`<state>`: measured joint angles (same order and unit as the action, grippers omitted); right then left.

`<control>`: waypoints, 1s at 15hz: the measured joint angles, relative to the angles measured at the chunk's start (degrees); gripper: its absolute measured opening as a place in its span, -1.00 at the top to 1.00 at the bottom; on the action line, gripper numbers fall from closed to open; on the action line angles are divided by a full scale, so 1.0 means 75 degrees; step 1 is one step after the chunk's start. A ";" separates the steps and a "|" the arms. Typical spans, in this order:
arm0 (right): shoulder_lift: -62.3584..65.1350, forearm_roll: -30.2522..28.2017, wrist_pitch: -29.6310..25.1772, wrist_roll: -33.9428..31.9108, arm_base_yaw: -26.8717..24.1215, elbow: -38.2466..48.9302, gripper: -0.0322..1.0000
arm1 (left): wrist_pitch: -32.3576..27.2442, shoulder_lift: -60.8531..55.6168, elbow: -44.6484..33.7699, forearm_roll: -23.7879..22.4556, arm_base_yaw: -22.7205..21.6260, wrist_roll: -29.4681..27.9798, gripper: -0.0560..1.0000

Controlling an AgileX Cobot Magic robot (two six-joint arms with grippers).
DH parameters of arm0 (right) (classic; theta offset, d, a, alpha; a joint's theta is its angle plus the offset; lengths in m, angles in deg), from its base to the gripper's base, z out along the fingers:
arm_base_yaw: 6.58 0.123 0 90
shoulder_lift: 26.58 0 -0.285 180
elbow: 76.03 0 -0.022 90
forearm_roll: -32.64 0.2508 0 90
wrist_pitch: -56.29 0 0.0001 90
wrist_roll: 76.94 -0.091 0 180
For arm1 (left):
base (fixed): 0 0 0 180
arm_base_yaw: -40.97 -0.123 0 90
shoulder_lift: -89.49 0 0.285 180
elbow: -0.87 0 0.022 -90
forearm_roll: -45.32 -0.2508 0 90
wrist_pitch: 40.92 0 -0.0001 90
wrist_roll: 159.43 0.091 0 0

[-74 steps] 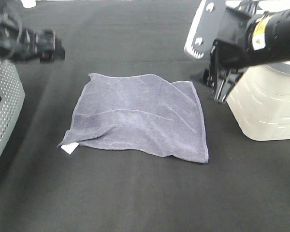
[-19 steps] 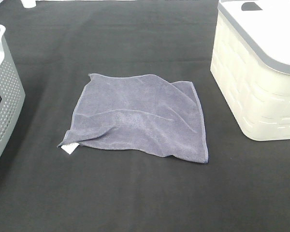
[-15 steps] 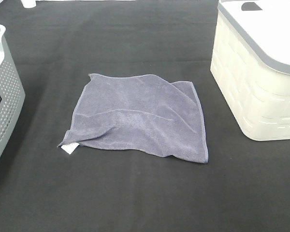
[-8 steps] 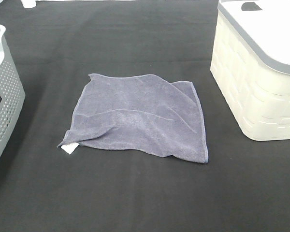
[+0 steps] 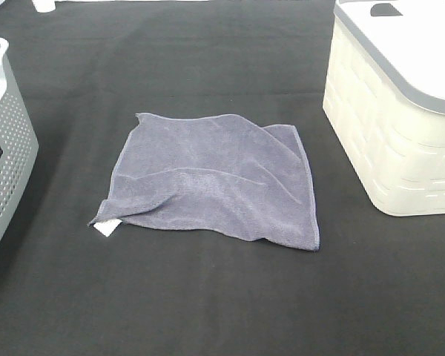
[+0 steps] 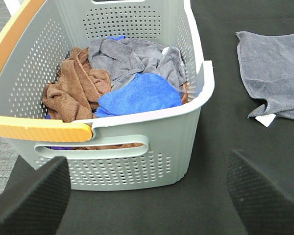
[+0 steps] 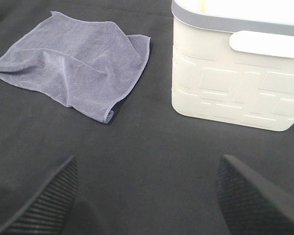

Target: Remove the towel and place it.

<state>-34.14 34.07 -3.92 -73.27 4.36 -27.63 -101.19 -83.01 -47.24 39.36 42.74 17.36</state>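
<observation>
The towel (image 5: 215, 176) is a greyish-purple cloth lying spread and slightly rumpled on the black tabletop, its white tag (image 5: 106, 227) at the near left corner. It also shows in the left wrist view as the towel (image 6: 274, 73) and in the right wrist view as the towel (image 7: 78, 63). My left gripper (image 6: 147, 196) is open, its fingertips (image 6: 34, 200) wide apart in front of the grey basket, well away from the towel. My right gripper (image 7: 147, 198) is open too, over bare table near the cream bin. Neither arm appears in the exterior view.
A grey perforated basket (image 6: 196, 93) holding brown, grey and blue cloths stands at the left, seen as the basket (image 5: 0, 141) in the exterior view. A cream bin (image 5: 393, 126) with a grey rim stands at the right, also the bin (image 7: 235, 83).
Some seconds ago both arms hung over the table's far side in the exterior view; they have since withdrawn out of that view. Over the last second nothing has moved.
</observation>
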 joint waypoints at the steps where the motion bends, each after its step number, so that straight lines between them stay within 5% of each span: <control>1: 0.0000 0.0000 0.0000 0.0000 0.0000 0.0000 -0.54 | 0.0000 0.0000 0.0000 0.0000 0.0000 0.0000 -0.64; 15: 0.0000 0.0069 0.0000 0.0000 0.0000 0.0000 -0.54 | 0.0000 0.0000 0.0000 0.0000 0.0000 0.0000 -0.64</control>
<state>-34.14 34.59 -3.92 -73.27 4.36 -27.63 -101.19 -83.01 -47.24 39.36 42.74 17.36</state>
